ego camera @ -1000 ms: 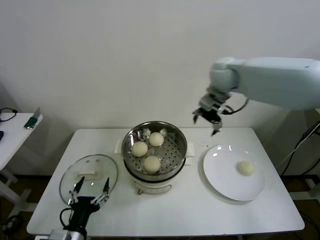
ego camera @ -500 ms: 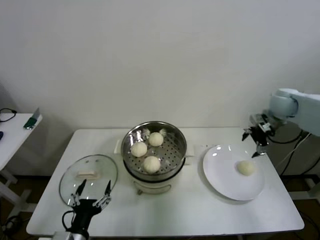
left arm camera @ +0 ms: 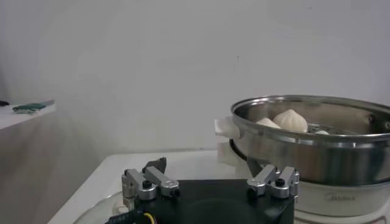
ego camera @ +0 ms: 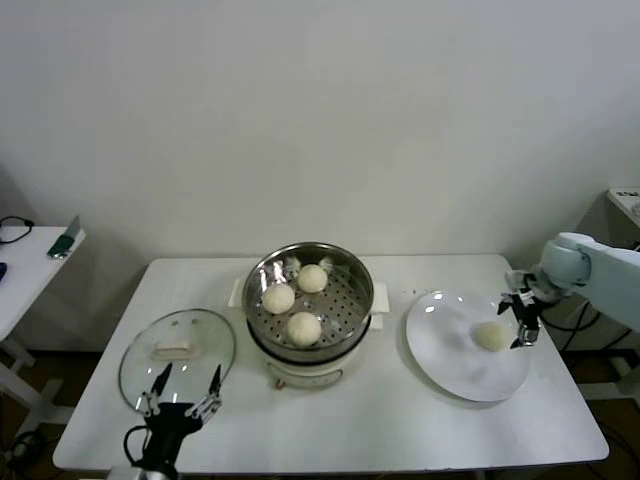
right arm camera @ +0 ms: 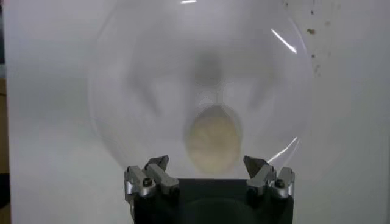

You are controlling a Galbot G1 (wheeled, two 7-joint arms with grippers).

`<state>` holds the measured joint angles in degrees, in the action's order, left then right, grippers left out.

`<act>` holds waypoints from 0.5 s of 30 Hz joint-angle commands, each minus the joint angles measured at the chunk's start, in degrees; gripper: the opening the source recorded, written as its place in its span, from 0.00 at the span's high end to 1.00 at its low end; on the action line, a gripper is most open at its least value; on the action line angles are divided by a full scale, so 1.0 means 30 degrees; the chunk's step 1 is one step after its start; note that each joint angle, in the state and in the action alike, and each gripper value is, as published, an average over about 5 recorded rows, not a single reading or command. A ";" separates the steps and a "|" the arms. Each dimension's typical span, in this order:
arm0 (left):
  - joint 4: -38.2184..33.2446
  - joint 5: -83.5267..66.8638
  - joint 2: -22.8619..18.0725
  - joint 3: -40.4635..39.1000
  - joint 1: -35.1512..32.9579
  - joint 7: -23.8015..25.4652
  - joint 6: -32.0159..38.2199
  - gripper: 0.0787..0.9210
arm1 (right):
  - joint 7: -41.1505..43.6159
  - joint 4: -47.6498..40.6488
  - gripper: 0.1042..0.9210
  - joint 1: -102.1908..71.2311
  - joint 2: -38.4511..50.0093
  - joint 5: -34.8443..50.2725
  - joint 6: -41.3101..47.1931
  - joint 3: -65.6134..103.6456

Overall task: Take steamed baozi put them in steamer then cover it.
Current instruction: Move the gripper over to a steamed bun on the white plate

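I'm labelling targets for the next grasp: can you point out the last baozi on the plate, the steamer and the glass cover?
last baozi [ego camera: 491, 336], head view: centre of the bun.
steamer [ego camera: 361, 280], head view: steel rim, right side.
glass cover [ego camera: 176, 350], head view: cream bar handle.

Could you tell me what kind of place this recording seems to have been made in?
Probably a lab or test room staged as a kitchen: a plain white table against a bare white wall, with only a steamer, a white plate and a glass lid laid out.
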<state>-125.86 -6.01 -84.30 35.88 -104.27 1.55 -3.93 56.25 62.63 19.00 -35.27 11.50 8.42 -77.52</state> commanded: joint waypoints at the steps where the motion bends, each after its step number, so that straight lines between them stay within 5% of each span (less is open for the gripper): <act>1: -0.0022 0.0015 0.0000 0.0036 -0.0037 -0.0009 0.0029 0.12 | -0.0429 -0.1835 0.12 -0.2952 -0.0731 -0.1083 0.0305 0.2937; 15: 0.0035 -0.0064 -0.0007 0.0112 -0.0006 -0.0029 0.0044 0.12 | -0.0293 -0.2829 0.20 -0.3325 -0.1769 -0.1226 0.0021 0.3469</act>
<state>-125.70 -6.18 -84.30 36.19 -104.24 1.48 -3.78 55.11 56.40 11.25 -39.19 8.65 8.48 -69.59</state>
